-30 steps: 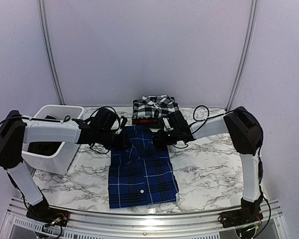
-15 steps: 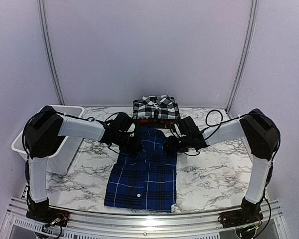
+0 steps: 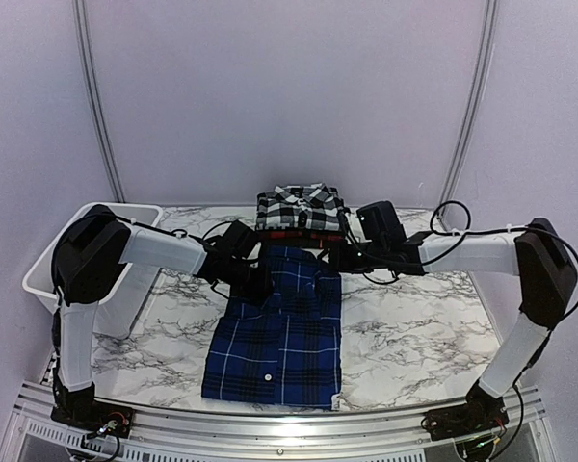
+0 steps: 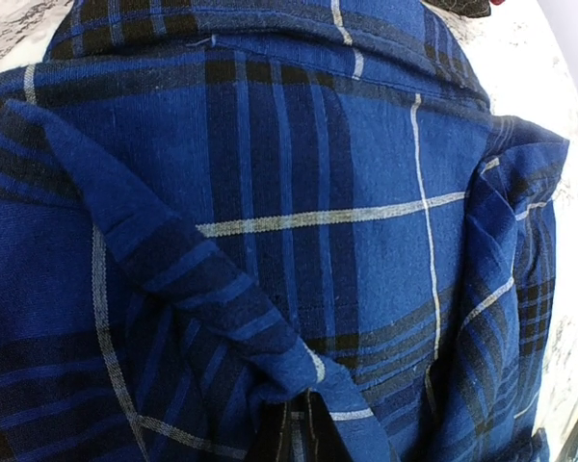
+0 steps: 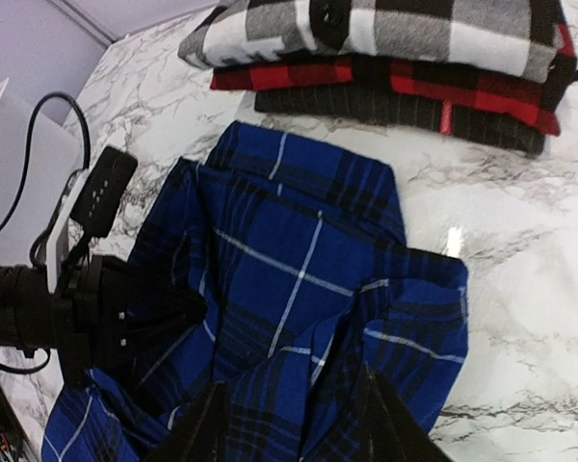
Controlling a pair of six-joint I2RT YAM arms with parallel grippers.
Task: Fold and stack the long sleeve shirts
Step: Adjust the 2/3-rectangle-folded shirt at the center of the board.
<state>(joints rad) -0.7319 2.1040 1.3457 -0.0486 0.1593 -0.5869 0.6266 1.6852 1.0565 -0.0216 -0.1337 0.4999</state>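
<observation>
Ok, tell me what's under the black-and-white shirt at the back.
A folded red-and-black shirt lies under the black-and-white shirt; only its near edge shows, the rest is covered. A dark striped shirt lies lower.

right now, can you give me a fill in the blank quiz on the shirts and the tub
The black-and-white check shirt lies on top of the ___ shirt.
The left gripper is shut on the ___ plaid shirt.
The white tub stands on the ___ side of the marble table.
Missing words: red-and-black; blue; left
</observation>
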